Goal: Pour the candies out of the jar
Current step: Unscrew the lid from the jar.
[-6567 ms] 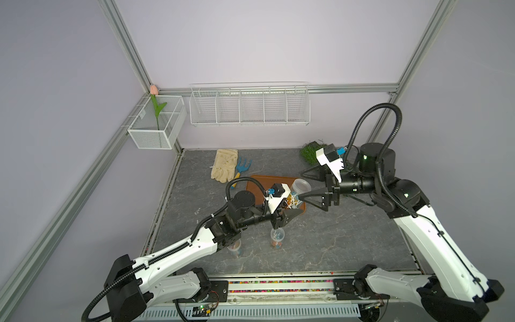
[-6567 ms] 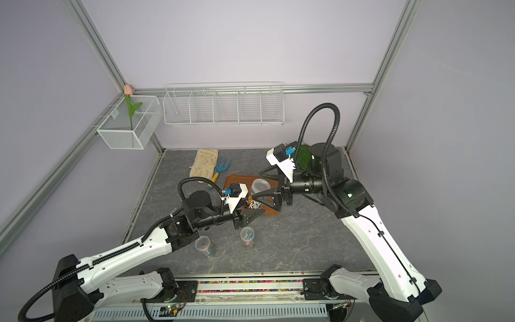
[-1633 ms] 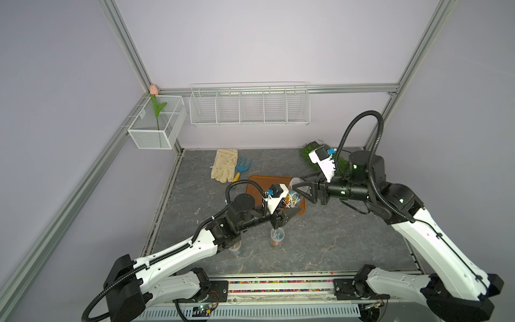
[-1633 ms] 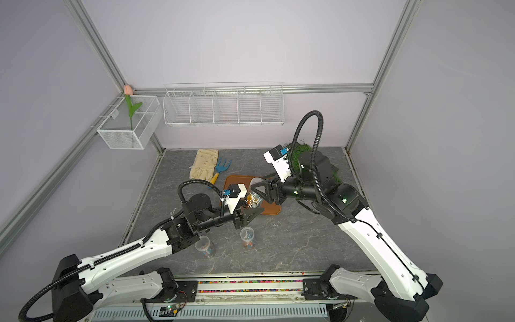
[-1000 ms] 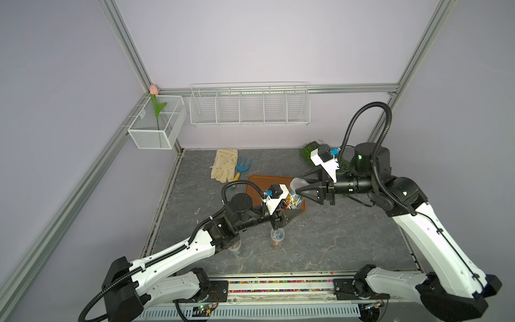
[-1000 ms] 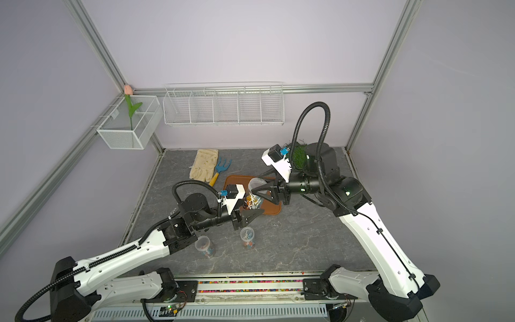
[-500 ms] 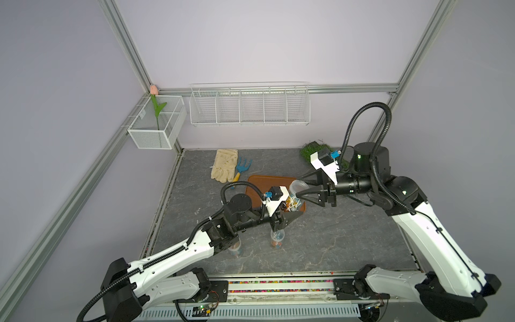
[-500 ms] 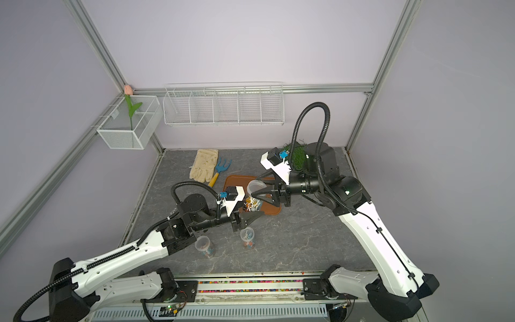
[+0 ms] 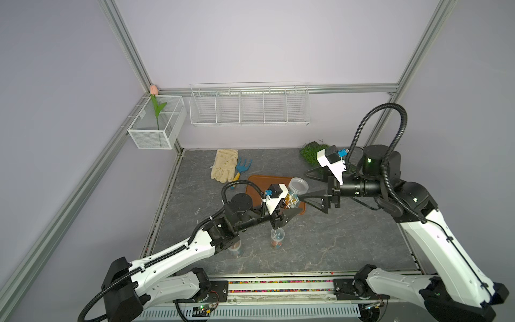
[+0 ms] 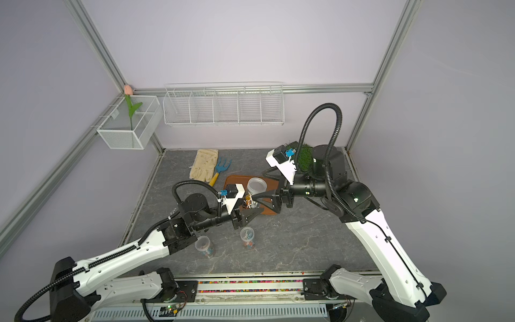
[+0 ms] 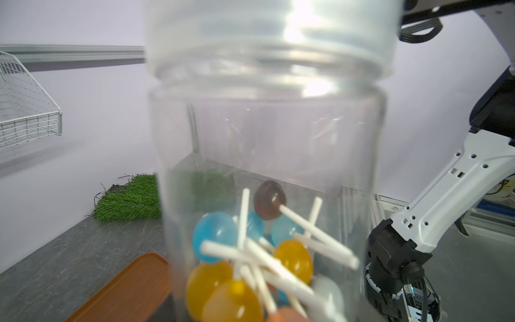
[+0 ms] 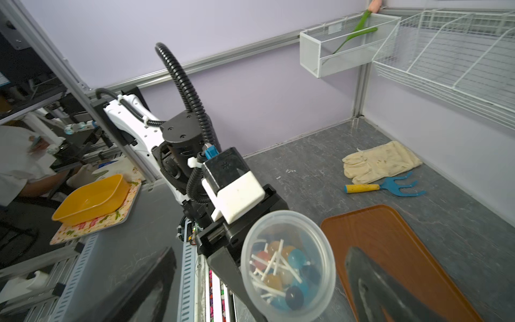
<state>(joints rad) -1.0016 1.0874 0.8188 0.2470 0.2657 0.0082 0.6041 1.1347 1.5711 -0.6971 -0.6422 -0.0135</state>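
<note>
Close to the front rail, a small clear cup (image 9: 278, 237) stands on the table with a second cup (image 10: 204, 246) by the left arm; keep both out of the pour path. Just beyond them your left gripper (image 9: 292, 212) is clamped on the lower body of the jar (image 9: 297, 187), held off the table near the right front corner of the brown tray (image 9: 257, 184). The jar's mouth tilts upward and is still covered by a translucent lid, and the candies (image 11: 250, 256) lie heaped at its bottom, so nothing looks poured yet. Your right gripper (image 9: 304, 186) has its jaws spread wide, one on each side of the mouth, apparently touching neither wall. Close that gripper on the lid and twist it off first, or the lollipops can't come out. Then roll the left wrist slowly until the mouth points down over the middle of the tray — the sticks look tangled and may need a light shake. Farther back, the glove (image 9: 224, 166), the blue rake (image 9: 243, 167) and the grass patch (image 9: 312, 152) sit well clear.
</note>
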